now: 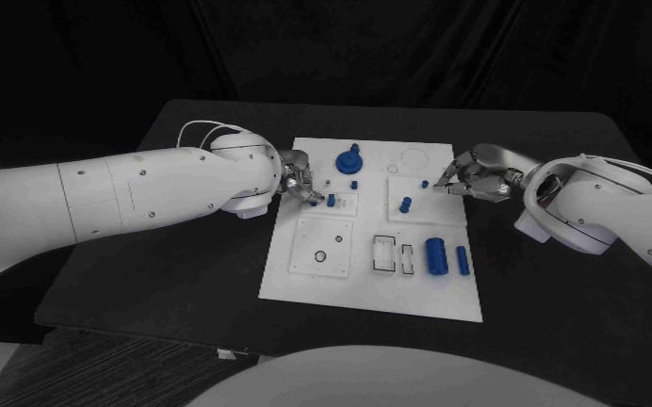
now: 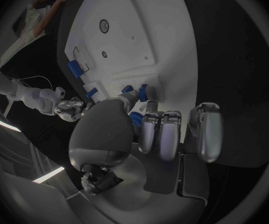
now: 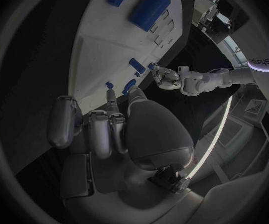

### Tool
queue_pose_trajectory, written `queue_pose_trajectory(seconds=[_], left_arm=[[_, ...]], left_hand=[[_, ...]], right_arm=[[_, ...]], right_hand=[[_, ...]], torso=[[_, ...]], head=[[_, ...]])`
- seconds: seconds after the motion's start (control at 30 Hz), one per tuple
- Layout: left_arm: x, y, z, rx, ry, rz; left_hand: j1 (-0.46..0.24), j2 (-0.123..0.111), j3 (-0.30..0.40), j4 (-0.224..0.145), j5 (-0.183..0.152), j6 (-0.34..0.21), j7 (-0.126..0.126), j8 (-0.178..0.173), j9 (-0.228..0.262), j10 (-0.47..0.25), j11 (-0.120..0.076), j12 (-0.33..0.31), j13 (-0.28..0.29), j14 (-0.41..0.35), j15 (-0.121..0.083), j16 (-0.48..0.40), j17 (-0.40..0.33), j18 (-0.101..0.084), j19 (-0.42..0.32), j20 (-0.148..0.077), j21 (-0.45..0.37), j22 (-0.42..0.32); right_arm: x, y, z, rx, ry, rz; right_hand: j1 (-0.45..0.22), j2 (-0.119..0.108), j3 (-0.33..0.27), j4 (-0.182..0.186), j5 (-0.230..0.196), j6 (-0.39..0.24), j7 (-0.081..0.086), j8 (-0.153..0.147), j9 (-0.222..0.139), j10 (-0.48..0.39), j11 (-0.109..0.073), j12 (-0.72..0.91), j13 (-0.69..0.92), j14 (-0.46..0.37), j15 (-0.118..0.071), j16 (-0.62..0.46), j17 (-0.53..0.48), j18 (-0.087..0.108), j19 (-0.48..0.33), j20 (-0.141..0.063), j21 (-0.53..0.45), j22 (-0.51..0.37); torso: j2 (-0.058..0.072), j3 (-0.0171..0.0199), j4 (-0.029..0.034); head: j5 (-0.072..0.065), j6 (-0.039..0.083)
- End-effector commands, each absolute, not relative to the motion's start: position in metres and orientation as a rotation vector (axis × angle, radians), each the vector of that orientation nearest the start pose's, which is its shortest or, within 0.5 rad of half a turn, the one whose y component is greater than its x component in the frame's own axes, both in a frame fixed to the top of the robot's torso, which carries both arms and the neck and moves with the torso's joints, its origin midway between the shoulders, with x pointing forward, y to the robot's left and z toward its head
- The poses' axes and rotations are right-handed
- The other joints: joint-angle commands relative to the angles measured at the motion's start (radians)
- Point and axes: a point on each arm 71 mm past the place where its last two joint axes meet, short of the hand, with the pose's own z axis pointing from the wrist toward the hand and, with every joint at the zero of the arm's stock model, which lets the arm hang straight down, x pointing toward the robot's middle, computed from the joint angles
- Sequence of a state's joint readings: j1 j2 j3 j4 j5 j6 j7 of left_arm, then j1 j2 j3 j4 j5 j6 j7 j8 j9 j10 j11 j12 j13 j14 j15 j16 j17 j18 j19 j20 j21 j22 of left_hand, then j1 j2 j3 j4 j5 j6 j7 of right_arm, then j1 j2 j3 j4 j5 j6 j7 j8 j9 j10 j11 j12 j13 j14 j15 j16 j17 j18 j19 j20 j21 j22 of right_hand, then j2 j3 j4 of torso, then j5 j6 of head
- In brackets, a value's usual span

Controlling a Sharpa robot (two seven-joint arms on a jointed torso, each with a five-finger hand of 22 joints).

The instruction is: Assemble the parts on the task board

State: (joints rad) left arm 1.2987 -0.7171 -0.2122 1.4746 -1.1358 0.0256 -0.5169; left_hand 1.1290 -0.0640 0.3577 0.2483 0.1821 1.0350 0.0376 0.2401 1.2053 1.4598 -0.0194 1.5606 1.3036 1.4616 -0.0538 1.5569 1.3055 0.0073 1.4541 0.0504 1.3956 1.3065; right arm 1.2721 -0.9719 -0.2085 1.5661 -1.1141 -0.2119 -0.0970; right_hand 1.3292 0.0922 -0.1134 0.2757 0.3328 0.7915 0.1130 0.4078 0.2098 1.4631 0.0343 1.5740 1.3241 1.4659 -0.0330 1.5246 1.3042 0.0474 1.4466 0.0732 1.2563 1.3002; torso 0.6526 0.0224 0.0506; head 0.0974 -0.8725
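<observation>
The task board (image 1: 356,280) lies in the middle of the black table (image 1: 163,266), its long side running from near to far. On it, a large blue cylinder (image 1: 435,255) and a thinner blue pin (image 1: 464,260) lie toward the near right, next to a row of small rectangular slots (image 1: 394,254). A short blue peg (image 1: 405,204) stands right of centre, and a knobbed blue part (image 1: 350,159) sits toward the far left. A few small blue pegs (image 1: 331,200) stand close to the board's left edge.

The left hand (image 1: 301,184) is over that left edge, fingertips down among the small pegs. In the left wrist view, its thumb and a finger (image 2: 126,100) meet at a small blue piece (image 2: 141,91) on the board, but whether they actually clamp it cannot be told. The other fingers are curled loosely beside it.

The right hand (image 1: 469,181) hovers at the board's far right edge, with its fingers bent toward the surface. Its fingertips reach near a small blue piece (image 3: 130,87) in the right wrist view, though contact is unclear.

The step appears to be seating or picking a small peg on the left side. The next move likely calls for a firm pinch, then a straight vertical motion so the peg does not jam in its hole.
</observation>
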Motion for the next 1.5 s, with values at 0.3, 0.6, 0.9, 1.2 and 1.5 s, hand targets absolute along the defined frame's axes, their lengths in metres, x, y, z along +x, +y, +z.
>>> queue_pose_trajectory(seconds=[0.3, 0.6, 0.9, 1.2, 1.5], left_arm=[[0.4798, 0.1748, -0.2383, -0.021, 2.286, -0.35], [0.48, 0.1756, -0.2388, -0.021, 2.292, -0.339], [0.4801, 0.1761, -0.2389, -0.017, 2.294, -0.343], [0.4797, 0.1756, -0.2392, -0.007, 2.3, -0.353], [0.4793, 0.1757, -0.2394, -0.001, 2.304, -0.356]], left_hand=[[-0.087, 0.024, -0.109, 0.041, -0.082, 0.017, 0.006, -0.025, -0.008, 0.111, 0.002, 0.01, 0.267, 0.109, -0.005, 0.014, 0.265, 0.041, -0.012, 0.003, -0.012, 0.2], [-0.101, 0.031, -0.131, 0.041, -0.095, 0.011, 0.009, -0.032, -0.011, 0.111, 0.004, 0.01, 0.267, 0.109, -0.004, 0.014, 0.265, 0.041, -0.013, 0.004, -0.014, 0.2], [-0.103, 0.053, -0.156, 0.035, -0.062, 0.003, 0.01, -0.036, -0.009, 0.111, 0.007, 0.01, 0.267, 0.109, -0.002, 0.014, 0.265, 0.042, -0.015, 0.007, -0.016, 0.2], [-0.033, 0.052, -0.161, 0.019, 0.088, -0.005, 0.008, -0.041, -0.006, 0.111, 0.005, 0.01, 0.267, 0.109, -0.002, 0.014, 0.265, 0.043, -0.019, 0.007, -0.021, 0.198], [0.033, 0.024, -0.127, 0.005, 0.337, -0.012, 0.003, -0.048, -0.006, 0.111, 0.0, 0.01, 0.267, 0.109, -0.006, 0.014, 0.265, 0.044, -0.022, 0.004, -0.024, 0.197]], right_arm=[[0.4616, -0.2576, -0.22, 0.133, 1.963, 0.664], [0.4618, -0.2573, -0.2203, 0.131, 1.966, 0.664], [0.4619, -0.2572, -0.2206, 0.13, 1.969, 0.664], [0.4619, -0.2571, -0.2207, 0.13, 1.969, 0.664], [0.4618, -0.2572, -0.2208, 0.13, 1.969, 0.664]], right_hand=[[0.052, 0.011, -0.013, -0.009, 0.06, -0.002, 0.002, 0.018, 0.006, 0.108, 0.001, -0.003, 0.247, 0.085, 0.0, -0.018, 0.208, 0.027, -0.007, 0.001, -0.027, 0.168], [0.062, 0.011, -0.009, -0.011, 0.086, -0.002, 0.002, 0.018, 0.005, 0.108, 0.001, -0.003, 0.247, 0.084, 0.0, -0.019, 0.207, 0.028, -0.007, 0.001, -0.029, 0.169], [0.068, 0.01, -0.006, -0.012, 0.101, -0.002, 0.001, 0.017, 0.004, 0.108, 0.001, -0.003, 0.247, 0.084, -0.001, -0.019, 0.207, 0.028, -0.007, 0.0, -0.03, 0.169], [0.071, 0.01, -0.005, -0.013, 0.108, -0.002, 0.002, 0.017, 0.003, 0.108, 0.0, -0.003, 0.247, 0.084, -0.001, -0.019, 0.207, 0.028, -0.007, 0.0, -0.031, 0.169], [0.074, 0.01, -0.004, -0.014, 0.114, -0.002, 0.002, 0.017, 0.003, 0.108, 0.0, -0.003, 0.247, 0.084, -0.001, -0.019, 0.207, 0.028, -0.007, 0.0, -0.032, 0.169]], torso=[[0.0, 0.0001, 0.0], [0.0, 0.0001, 0.0], [0.0, 0.0003, 0.0], [0.0, 0.0003, 0.0], [0.0, 0.0001, 0.0001]], head=[[0.001, 0.0], [0.002, 0.0], [0.003, 0.0], [0.002, 0.0], [0.002, 0.0]])
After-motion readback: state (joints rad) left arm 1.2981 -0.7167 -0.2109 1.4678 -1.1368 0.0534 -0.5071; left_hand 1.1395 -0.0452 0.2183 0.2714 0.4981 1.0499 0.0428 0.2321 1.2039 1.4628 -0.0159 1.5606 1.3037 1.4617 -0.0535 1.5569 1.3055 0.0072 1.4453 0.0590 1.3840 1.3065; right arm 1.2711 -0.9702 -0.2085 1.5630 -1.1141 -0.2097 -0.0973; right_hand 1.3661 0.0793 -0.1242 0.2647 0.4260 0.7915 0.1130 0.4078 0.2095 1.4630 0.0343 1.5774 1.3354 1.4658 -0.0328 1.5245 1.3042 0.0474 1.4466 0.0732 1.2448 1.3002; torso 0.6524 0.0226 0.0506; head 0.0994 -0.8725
